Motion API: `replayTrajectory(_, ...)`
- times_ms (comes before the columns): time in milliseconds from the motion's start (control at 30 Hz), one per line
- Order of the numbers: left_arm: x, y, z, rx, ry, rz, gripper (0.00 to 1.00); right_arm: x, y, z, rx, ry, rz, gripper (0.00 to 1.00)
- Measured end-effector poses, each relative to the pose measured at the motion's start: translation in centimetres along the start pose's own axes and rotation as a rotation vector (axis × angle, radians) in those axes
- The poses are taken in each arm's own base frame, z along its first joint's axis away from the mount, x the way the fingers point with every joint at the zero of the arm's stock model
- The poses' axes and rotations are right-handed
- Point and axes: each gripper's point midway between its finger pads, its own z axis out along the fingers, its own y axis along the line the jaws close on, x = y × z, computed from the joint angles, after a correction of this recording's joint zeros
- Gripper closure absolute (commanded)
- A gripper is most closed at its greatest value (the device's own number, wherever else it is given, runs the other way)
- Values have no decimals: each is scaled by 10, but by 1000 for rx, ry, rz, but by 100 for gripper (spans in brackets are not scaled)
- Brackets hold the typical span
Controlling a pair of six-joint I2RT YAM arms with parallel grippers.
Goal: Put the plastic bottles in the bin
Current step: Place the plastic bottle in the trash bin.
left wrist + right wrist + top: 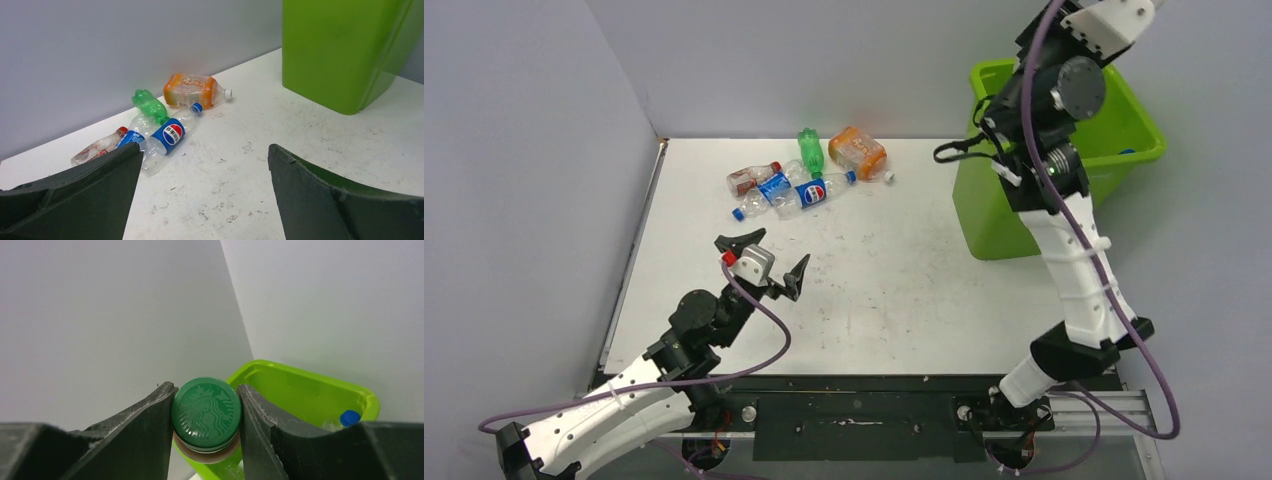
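I am clamping a green-capped bottle (206, 410) in my right gripper (206, 416), the 2 fingers closing snugly on either side of the cap. Its body is hidden below, so I can only guess how it is hanging, but the bin (300, 390) is lying just beyond and beneath it. My left gripper (774, 255) is hovering wide open and empty over the table (904, 300), and it is the nearer one to the 5 bottles (812, 192) clustering by the far wall. They are lying ahead of its fingertips and slightly left. The closest, a Pepsi bottle (167, 136), is lying on its side with its long axis running diagonally, cap pointing away to the right, so I am judging that these fingers need turning to span across it.
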Motion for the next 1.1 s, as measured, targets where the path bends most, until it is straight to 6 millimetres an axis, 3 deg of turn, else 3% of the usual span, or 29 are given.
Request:
replayTrajectory(133,2,6,0,-34,8,1,4,56,0,47,97,21,-97,95)
replayTrajectory(267,3,11,-1,-64,14,1,4,107,-33,91,207,74,-166,95)
replayTrajectory(433,7,19,-1,-111,31,2,4,138,-75,118,305,130,-212,93)
replayTrajectory(467,8,19,0,-116,35,3,4,140,-81,120,315,139,-214,85)
replayTrajectory(567,13,19,1,-122,53,9,4,149,-96,128,326,165,-209,32)
replayTrajectory(600,15,19,1,-122,63,14,4,154,-99,130,322,177,-208,21)
replayTrajectory(700,18,19,0,-123,75,19,4,170,-104,133,305,217,-216,9)
replayTrajectory(867,19,20,0,-130,77,22,4,177,-81,127,217,253,-196,1)
replayTrajectory(1000,19,23,0,-140,79,29,4,163,-30,104,95,238,-142,0)
replayTrajectory(1100,19,24,-1,-148,81,37,4,147,22,66,-43,223,-94,0)
